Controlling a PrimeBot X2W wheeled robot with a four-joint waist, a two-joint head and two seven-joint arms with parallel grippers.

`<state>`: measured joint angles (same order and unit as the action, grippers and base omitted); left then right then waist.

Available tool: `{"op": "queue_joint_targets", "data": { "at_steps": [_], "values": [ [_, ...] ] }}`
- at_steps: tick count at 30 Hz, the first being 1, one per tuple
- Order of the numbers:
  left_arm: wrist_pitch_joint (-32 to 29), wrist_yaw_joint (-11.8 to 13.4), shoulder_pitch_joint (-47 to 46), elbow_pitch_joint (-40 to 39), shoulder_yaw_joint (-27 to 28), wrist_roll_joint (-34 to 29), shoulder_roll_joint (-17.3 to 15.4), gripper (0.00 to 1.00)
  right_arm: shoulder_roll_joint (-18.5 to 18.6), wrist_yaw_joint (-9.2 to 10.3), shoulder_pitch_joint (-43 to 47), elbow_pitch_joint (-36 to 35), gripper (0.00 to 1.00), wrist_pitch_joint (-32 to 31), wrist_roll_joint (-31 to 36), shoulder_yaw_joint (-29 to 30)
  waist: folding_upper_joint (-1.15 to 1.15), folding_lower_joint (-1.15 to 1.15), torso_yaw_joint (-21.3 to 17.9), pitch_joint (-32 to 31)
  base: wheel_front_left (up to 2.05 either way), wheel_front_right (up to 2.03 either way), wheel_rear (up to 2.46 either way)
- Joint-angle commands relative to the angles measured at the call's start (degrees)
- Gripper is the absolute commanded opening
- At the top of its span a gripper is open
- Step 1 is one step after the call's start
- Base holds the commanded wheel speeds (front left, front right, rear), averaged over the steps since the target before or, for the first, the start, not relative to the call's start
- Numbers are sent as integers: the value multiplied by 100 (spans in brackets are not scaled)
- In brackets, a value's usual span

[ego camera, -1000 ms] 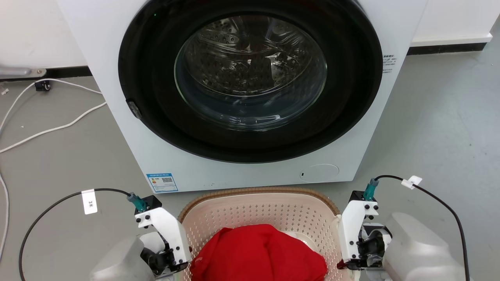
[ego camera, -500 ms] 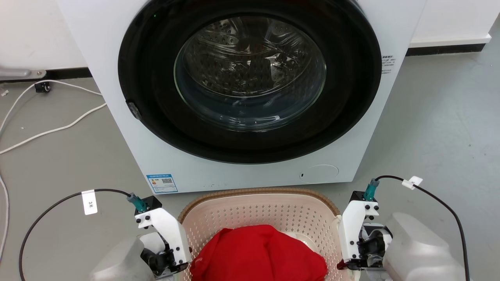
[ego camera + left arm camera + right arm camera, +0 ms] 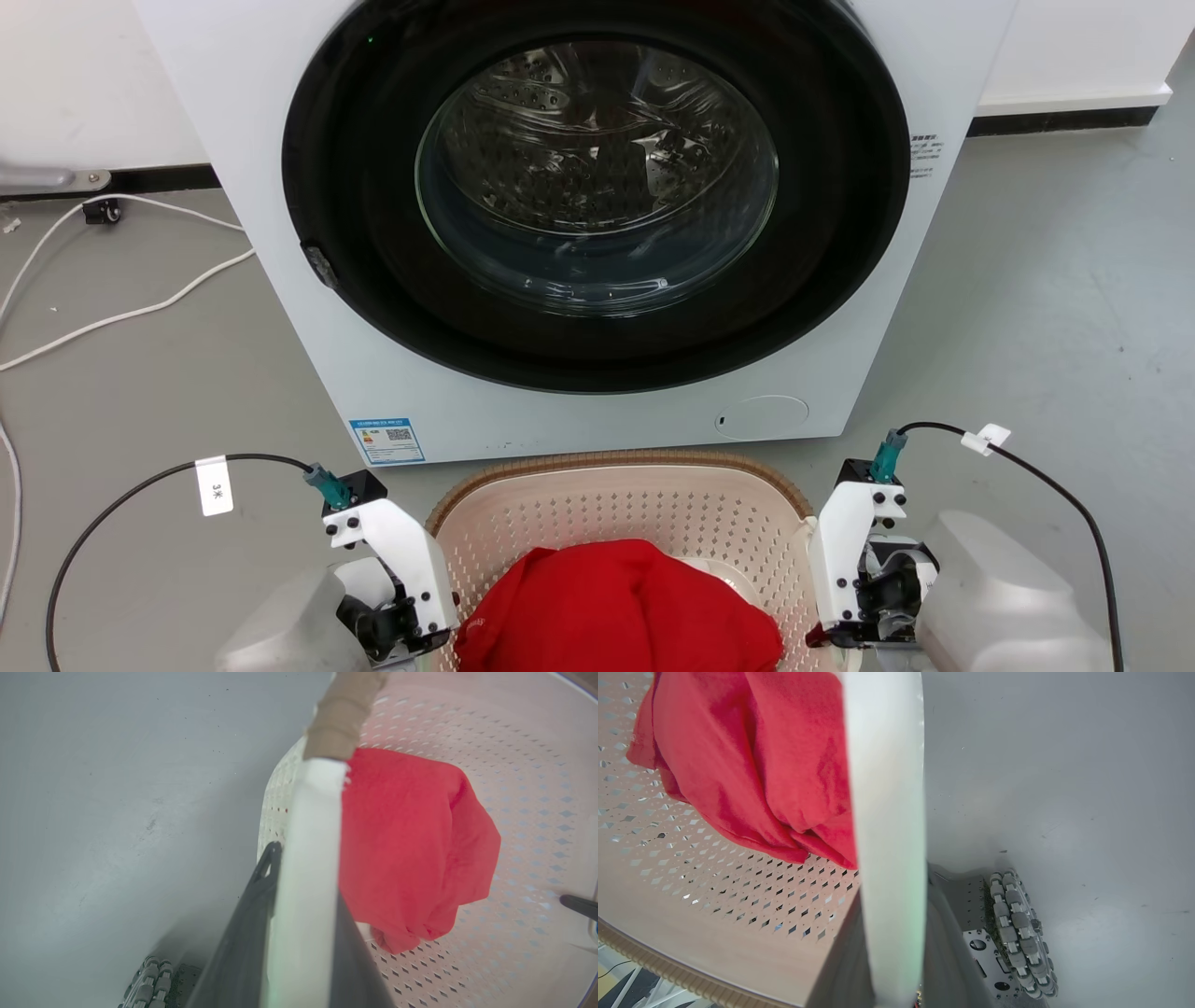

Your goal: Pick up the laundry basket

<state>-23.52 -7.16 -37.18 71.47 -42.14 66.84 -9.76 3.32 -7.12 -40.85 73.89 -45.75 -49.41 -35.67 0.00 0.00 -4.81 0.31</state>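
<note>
Head camera looks down over the laundry basket (image 3: 616, 490); both wrist cameras hug its opposite handles (image 3: 308, 868), sharing the red cloth (image 3: 616, 607).

White tag (image 3: 214, 484) on left black cable (image 3: 112, 509): reads "3米", printed sideways. Washer (image 3: 233, 140) front, lower left: blue label sticker (image 3: 386, 439) with coloured bars and a QR code (image 3: 400, 431); its text is too small to read. Washer front, upper right: a few lines of small dark print (image 3: 924, 155), unreadable. Small white tag (image 3: 984, 437) on right black cable (image 3: 1074, 504): marking can't be made out. Wrist views: no legible text.
</note>
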Motion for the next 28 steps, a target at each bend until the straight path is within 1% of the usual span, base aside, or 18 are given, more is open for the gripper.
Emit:
{"op": "queue_joint_targets", "data": {
  "at_steps": [1, 28],
  "values": [
    [46, -58, -39, -40, 33, 114, 76, 0, -83, -68, 96, -19, 0, -31, -8, 24, 0, 0, 0, -1, 0, 0, 0],
    [132, -59, 32, -24, -28, 231, 139, 0, -87, -68, 155, -18, 0, -63, 95, 161, 0, 0, 4, -1, 0, 0, 0]
  ]
}}
